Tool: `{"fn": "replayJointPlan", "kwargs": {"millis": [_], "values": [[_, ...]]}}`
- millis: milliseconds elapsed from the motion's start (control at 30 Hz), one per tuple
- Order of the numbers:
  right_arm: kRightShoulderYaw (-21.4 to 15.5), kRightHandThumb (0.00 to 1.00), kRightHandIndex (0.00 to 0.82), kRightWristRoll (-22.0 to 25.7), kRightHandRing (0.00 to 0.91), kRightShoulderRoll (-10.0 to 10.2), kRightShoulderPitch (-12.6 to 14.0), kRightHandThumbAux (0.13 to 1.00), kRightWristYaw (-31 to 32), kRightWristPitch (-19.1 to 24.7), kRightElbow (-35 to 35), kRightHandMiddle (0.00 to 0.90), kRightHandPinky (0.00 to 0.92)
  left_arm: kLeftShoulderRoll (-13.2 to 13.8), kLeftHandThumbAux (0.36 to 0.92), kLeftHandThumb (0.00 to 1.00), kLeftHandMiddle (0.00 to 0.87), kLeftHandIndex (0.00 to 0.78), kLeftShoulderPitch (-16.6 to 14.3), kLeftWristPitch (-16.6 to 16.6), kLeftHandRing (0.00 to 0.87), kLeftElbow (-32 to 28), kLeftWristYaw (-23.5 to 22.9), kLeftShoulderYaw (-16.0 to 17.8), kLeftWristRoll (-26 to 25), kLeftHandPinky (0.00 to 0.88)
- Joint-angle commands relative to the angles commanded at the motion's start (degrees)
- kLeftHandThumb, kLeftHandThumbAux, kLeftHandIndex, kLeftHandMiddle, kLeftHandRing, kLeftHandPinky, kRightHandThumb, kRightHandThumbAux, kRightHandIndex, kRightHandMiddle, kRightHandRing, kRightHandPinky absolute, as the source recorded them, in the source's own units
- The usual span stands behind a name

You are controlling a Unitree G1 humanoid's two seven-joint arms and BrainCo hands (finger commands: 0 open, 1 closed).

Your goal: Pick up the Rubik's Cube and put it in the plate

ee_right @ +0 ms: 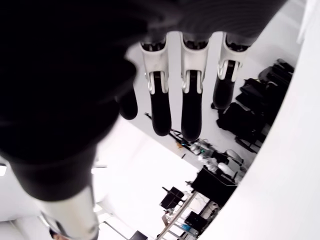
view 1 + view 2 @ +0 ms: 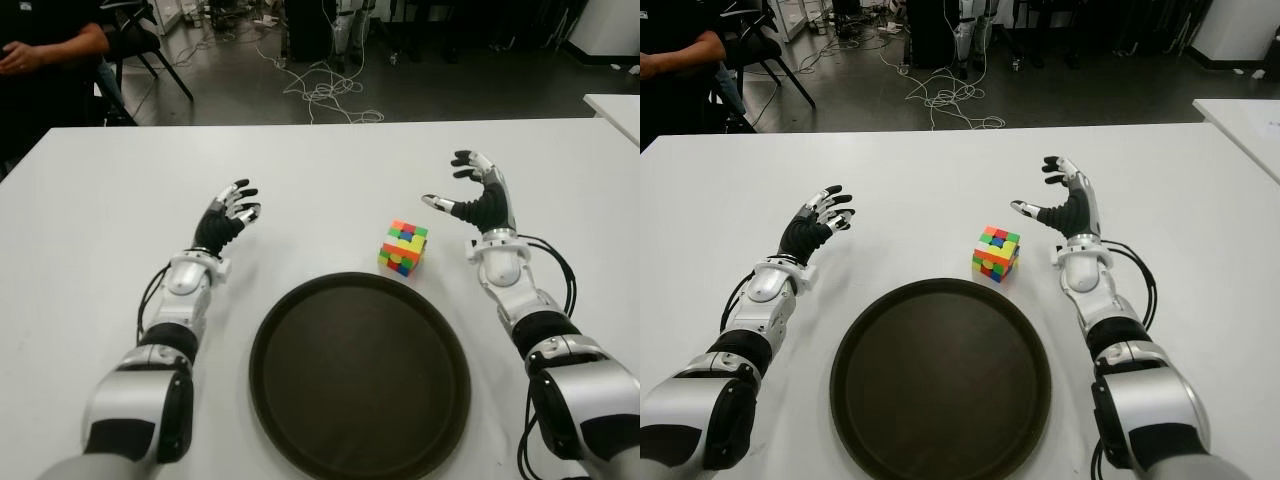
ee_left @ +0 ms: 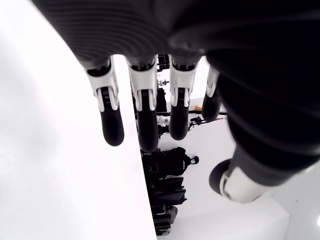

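Right hand open beside the Rubik's Cube, nothing held; cube on the table, just beyond the plate rim.
Eye views: right hand near the cube on its right, thumb reaching toward it, apart; left hand shows left of the plate, fingers loose; risk judged: a thumb-first approach could nudge the cube away or tumble it against the rim. Left wrist view: fingers extended, empty. Right wrist view: fingers straight, cube unseen; a late closure may pinch a corner and slip.

Cube beyond the plate's far rim, on the table.
Right hand just right of it, apparently apart; left hand toward the left edge.
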Motion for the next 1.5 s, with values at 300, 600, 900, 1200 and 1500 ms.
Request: {"fn": "replayJointPlan", "kwargs": {"millis": [300, 600, 900, 1200, 1500], "values": [[2.8, 0.0, 0.214, -4.1, 0.266, -1.4, 2.0, 0.802, -2.9, -2.9, -5.0, 0.257, 0.28, 0.2, 0.718, 0.233, 0.198, 0.127, 0.0, 0.0, 0.222, 0.1, 0.3, -0.2, 0.4, 0.254], [7.6, 0.0, 0.194, -9.8, 0.26, -5.7, 3.2, 0.774, 1.0, -4.6, -11.4, 0.234, 0.291, 0.1, 0.727, 0.21, 0.193, 0.126, 0.0, 0.1, 0.218, 0.0, 0.2, 0.0, 0.1, 0.247], [12.3, 0.0, 0.189, -15.0, 0.273, -10.9, 5.9, 0.732, 12.5, 1.3, -23.3, 0.247, 0.275, 0.1, 0.703, 0.212, 0.188, 0.124, 0.1, -0.2, 0.212, 0.0, 0.6, -0.2, 0.5, 0.238], [14.2, 0.0, 0.175, -17.0, 0.213, -14.7, 8.7, 0.757, 25.5, 9.8, -35.7, 0.207, 0.16, 0.1, 0.713, 0.2, 0.18, 0.119, 0.2, -0.4, 0.207, -0.2, 0.2, -0.2, 0.3, 0.227], [14.1, 0.0, 0.178, -17.3, 0.208, -15.9, 10.6, 0.775, 33.3, 15.8, -43.4, 0.21, 0.119, 0.1, 0.727, 0.206, 0.189, 0.121, 0.1, -0.3, 0.207, -0.2, 0.0, 0.0, 0.0, 0.226]]}}
